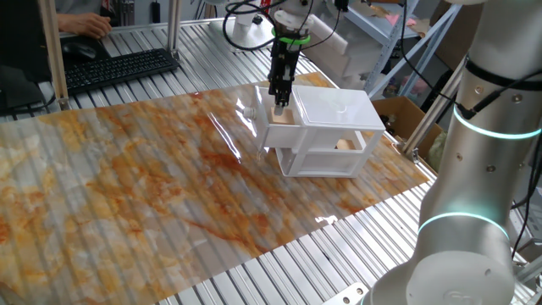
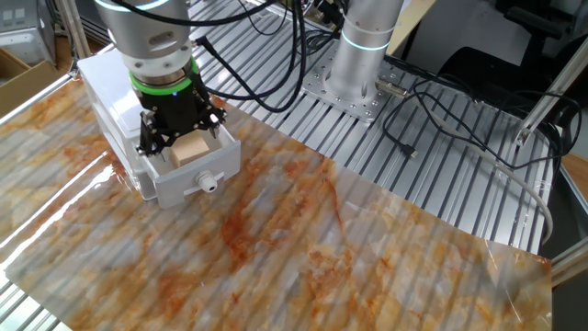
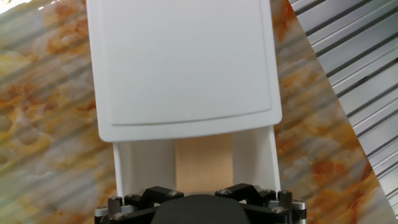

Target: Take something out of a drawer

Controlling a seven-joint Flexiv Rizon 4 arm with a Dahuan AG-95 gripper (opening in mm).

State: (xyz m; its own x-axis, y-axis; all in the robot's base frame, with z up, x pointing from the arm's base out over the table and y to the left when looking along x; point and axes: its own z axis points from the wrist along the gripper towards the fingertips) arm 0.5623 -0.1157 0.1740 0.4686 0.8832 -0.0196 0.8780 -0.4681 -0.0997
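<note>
The white two-drawer cabinet [image 1: 339,106] stands on the marbled mat, and it also shows in the other fixed view [image 2: 106,78] and the hand view [image 3: 180,62]. Its top drawer [image 1: 279,134] [image 2: 197,179] [image 3: 127,165] is pulled out. A light wooden block [image 1: 282,111] [image 2: 190,150] [image 3: 204,163] lies inside it. My gripper [image 1: 279,103] [image 2: 184,138] points straight down into the drawer, its linkages spread wide and its fingers on either side of the block. In the hand view only the gripper's black body shows; the fingertips are hidden.
The lower compartment holds another pale wooden piece [image 1: 343,144]. A keyboard [image 1: 118,68] lies at the back left. A cardboard box [image 1: 402,114] sits behind the cabinet. The arm's base [image 2: 363,55] and loose cables [image 2: 441,119] lie on the slatted table. A big grey arm [image 1: 483,169] fills the right.
</note>
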